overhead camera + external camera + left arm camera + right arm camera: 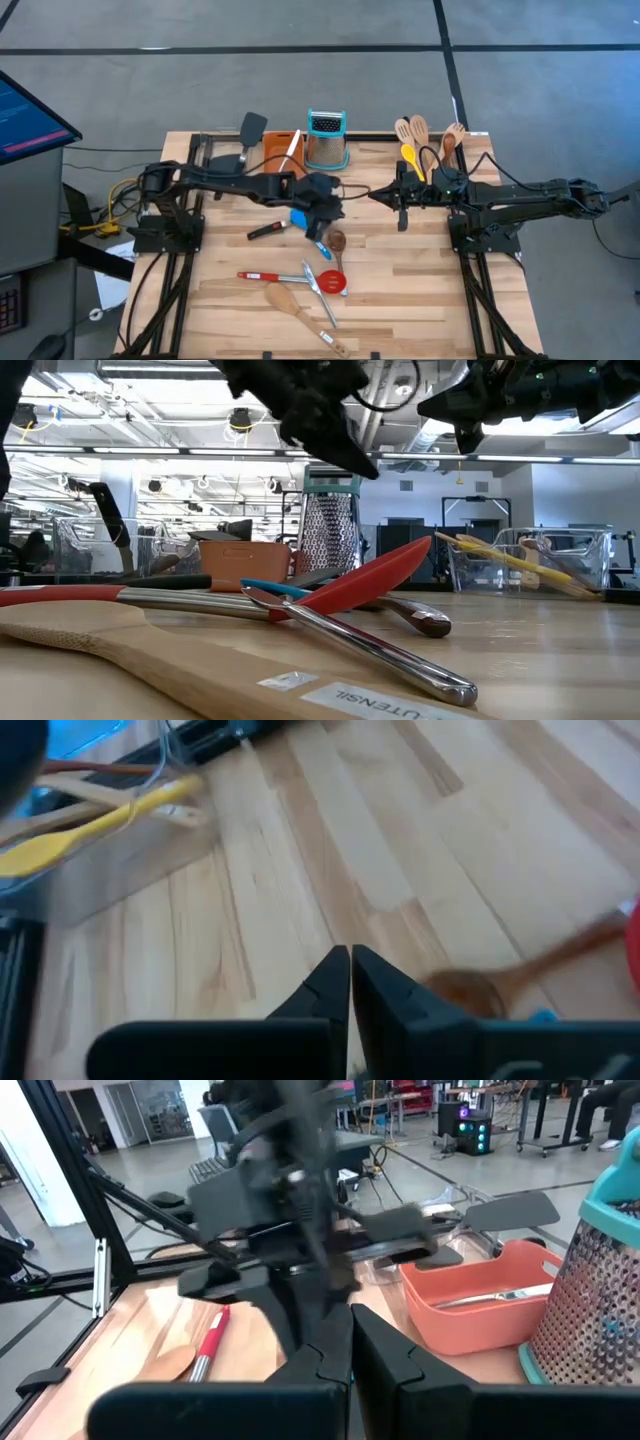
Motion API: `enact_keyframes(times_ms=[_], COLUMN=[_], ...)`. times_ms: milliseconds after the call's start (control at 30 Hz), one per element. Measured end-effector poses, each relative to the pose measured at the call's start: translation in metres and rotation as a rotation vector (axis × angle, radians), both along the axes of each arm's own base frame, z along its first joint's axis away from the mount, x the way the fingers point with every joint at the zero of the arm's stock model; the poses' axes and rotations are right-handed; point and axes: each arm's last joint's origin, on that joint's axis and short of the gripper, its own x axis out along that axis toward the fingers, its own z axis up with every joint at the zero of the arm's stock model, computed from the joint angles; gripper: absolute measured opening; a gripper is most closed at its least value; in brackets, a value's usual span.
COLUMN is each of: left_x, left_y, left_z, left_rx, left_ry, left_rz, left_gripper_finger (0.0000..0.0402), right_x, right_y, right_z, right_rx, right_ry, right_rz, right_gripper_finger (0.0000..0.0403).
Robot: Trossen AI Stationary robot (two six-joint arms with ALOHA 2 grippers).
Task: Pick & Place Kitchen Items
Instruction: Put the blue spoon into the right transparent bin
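Left hand (322, 232) hovers mid-counter (400, 300), fingers pressed together on nothing, just above the brown-bowled spoon (336, 241); blue spoon (299, 219) is under the arm. It needs to spread its fingers before descending, then straddle one handle only. Loose utensils (300, 285) lie crossed on the near side, so lift cleanly. Right hand (403, 212) waits pressed together, empty, near the clear bin (430, 150) of wooden and yellow spoons at far right.
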Motion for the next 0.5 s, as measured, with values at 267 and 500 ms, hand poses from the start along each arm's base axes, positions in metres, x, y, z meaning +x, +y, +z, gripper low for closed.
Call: enact_keyframes(times_ms=[267,500], left_x=[0.012,-0.008], left_y=[0.021,0.007], left_z=[-0.031,-0.038], left_rx=[-0.092,-0.126], left_ry=[0.171,0.408], left_rz=[-0.019,-0.052], left_gripper_finger=[0.0001,0.0001], right_x=[-0.004,-0.006], right_y=[0.001,0.001], right_z=[0.0,0.002], right_rx=[0.003,0.005], right_ry=[0.02,0.014], right_rz=[0.004,0.005], right_gripper_finger=[0.0,0.0])
